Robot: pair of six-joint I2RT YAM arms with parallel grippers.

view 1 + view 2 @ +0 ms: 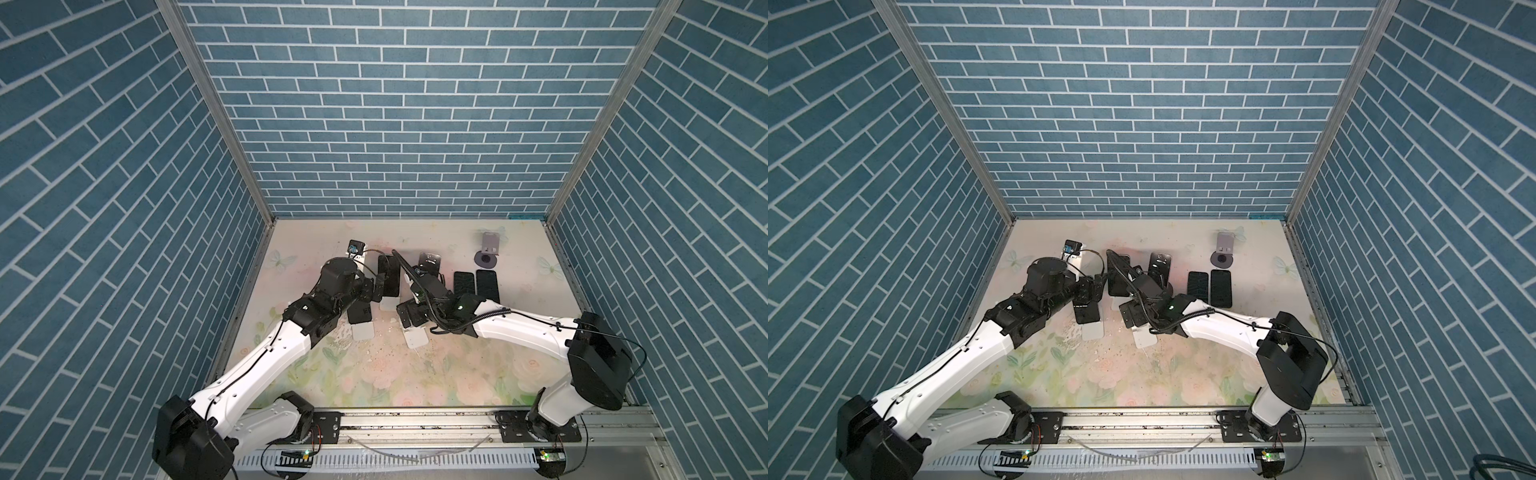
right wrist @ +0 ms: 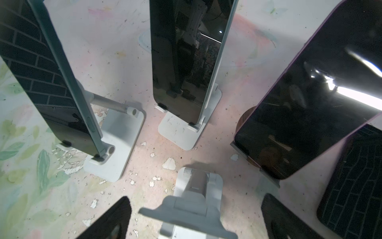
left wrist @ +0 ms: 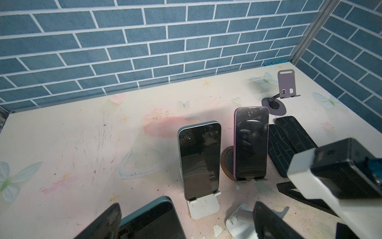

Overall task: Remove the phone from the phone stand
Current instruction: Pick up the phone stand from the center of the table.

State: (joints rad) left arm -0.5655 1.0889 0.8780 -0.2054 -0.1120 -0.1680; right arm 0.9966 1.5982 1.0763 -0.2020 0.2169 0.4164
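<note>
In the left wrist view my left gripper (image 3: 186, 204) is open, and the top end of a teal-edged phone (image 3: 151, 221) lies between its fingers, close to one of them. In a top view that phone (image 1: 359, 312) leans on a white phone stand (image 1: 363, 332). My right gripper (image 2: 196, 197) is open over an empty white stand (image 2: 192, 207) and holds nothing. Another teal phone (image 2: 186, 58) stands on a white stand (image 2: 182, 132). A purple phone (image 2: 310, 93) leans on a round wooden stand (image 3: 227, 157).
Two dark phones (image 1: 464, 284) (image 1: 487, 286) lie flat at the right. An empty purple stand (image 1: 490, 249) sits near the back wall. The two arms are close together mid-table, among the stands. Blue brick walls close in three sides.
</note>
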